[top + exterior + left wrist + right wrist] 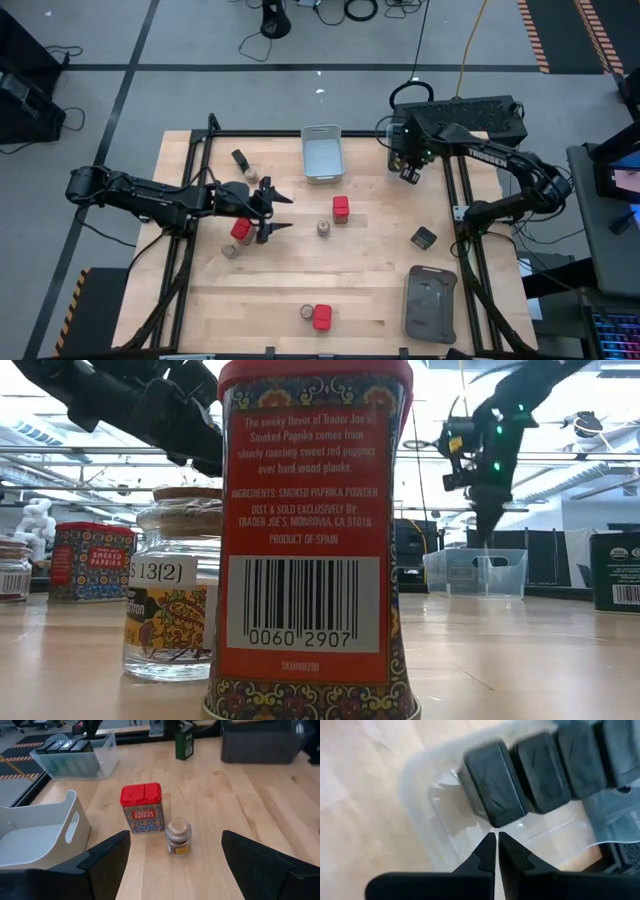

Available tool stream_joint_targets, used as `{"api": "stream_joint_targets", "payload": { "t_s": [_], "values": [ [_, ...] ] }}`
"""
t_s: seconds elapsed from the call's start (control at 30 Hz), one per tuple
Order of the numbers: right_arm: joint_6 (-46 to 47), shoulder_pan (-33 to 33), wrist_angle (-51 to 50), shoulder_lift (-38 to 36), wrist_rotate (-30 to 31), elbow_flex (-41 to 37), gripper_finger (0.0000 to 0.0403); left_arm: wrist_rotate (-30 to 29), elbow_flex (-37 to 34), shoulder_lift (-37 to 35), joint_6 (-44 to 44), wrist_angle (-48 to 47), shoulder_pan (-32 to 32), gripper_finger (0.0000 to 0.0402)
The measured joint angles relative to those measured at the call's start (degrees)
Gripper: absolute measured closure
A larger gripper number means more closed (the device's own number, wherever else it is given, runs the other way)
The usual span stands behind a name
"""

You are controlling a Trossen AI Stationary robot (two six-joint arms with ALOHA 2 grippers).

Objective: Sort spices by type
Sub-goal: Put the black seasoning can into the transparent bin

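My left gripper (283,211) (172,865) hovers open left of the table's middle, its fingers pointing at a red-capped spice tin (142,807) (341,208) and a round jar with a tan top (178,837) (323,229), both standing on the table clear of the fingers. My right gripper (496,840) (408,174) is shut and empty above the clear bin (435,800) at the far right, where several dark spice containers (495,780) stand in a row. More spices stand scattered: a red tin (240,230) and a jar (230,250) under the left arm, and a dark one (423,237).
A grey bin (321,152) stands at the far middle, and a flat dark grey tray (430,300) lies at the near right. A red tin (322,317) and a jar (306,313) stand at the near edge. Another jar (251,175) and a dark container (240,158) stand far left.
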Motion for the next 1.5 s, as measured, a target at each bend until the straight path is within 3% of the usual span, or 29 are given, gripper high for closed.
{"api": "stream_joint_targets", "payload": {
  "t_s": [0.33,0.67,0.87,1.03,1.27,1.5],
  "values": [
    [9.5,14.2,-13.7,0.0,-0.5,10.2,0.0403,0.0,0.2,0.0,-2.8,4.1,0.1,0.0084],
    [23.3,28.6,-23.3,0.0,-4.2,12.0,0.0403,0.0,2.5,0.0,-2.5,4.1,0.1,0.0084],
    [28.2,35.6,-22.7,0.0,-5.3,12.0,0.0403,-0.1,3.9,0.0,-1.6,2.2,0.1,0.0084],
    [27.2,40.3,-12.0,0.0,-5.3,12.0,0.0403,-0.1,10.4,0.0,-4.5,-12.6,0.1,0.0084],
    [17.8,45.4,7.7,0.0,-5.3,12.0,0.0403,-1.0,19.2,0.0,-11.0,-34.7,-0.2,0.0084],
    [8.4,48.8,19.1,0.0,-5.3,11.3,0.0403,-5.6,25.1,0.0,-17.9,-56.8,-0.8,0.0084]
  ]
}}
